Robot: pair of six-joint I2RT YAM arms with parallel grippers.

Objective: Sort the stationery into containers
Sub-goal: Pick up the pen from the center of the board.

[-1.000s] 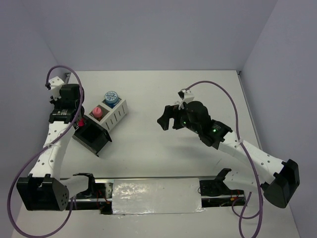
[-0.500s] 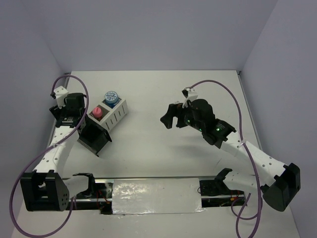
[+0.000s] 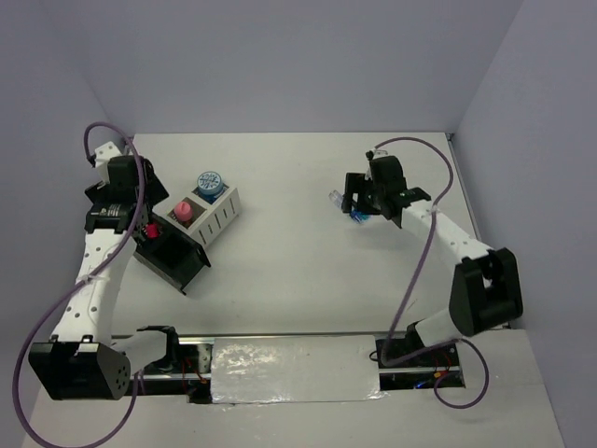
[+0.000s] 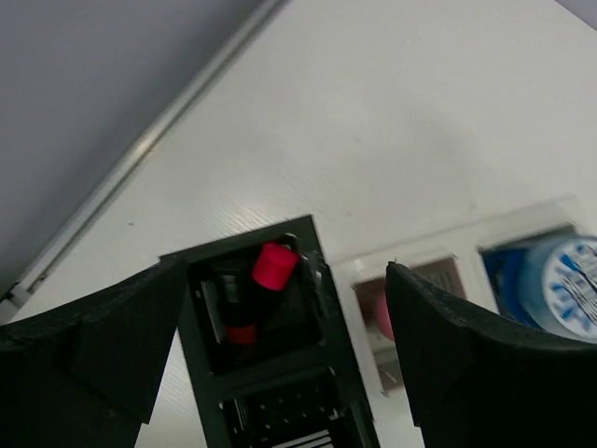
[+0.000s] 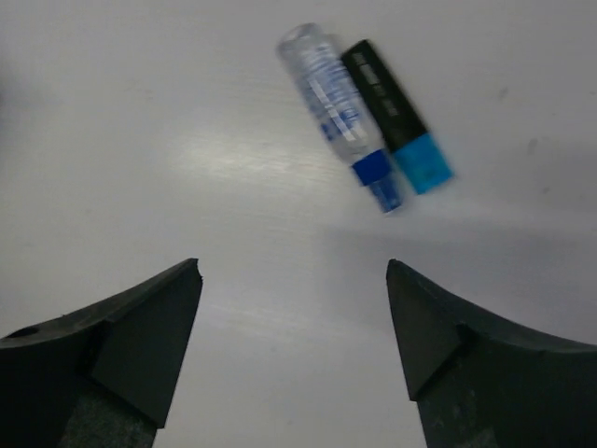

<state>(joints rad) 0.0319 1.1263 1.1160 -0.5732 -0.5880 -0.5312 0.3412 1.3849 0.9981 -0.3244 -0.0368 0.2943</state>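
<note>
1. In the left wrist view the left gripper (image 4: 285, 280) is spread wide with nothing between its fingers (image 4: 93, 345). It hangs over the black organizer (image 4: 270, 371) at the lower middle of the frame.
2. A red marker (image 4: 266, 271) with a black body leans inside that organizer's upper compartment, red end up.
3. Just to the right is the white organizer (image 4: 438, 245). A pink tube (image 4: 379, 317) sits in its left compartment, partly hidden by the right finger. A blue patterned tape roll (image 4: 560, 280) fills the next compartment, at the right edge of the frame.
4. In the top view both organizers stand left of centre, the black one just below and left of the white one.
5. In the right wrist view the right gripper (image 5: 294, 271) is also spread wide and empty, over the bare table (image 5: 140, 140).
6. In the upper middle of that frame a clear tube (image 5: 326, 84) with a blue cap and a blue marker (image 5: 396, 117) with a black body lie flat side by side. Their blue ends point to the lower right.
7. In the top view these two lie right of centre, partly hidden by the right gripper.
</note>
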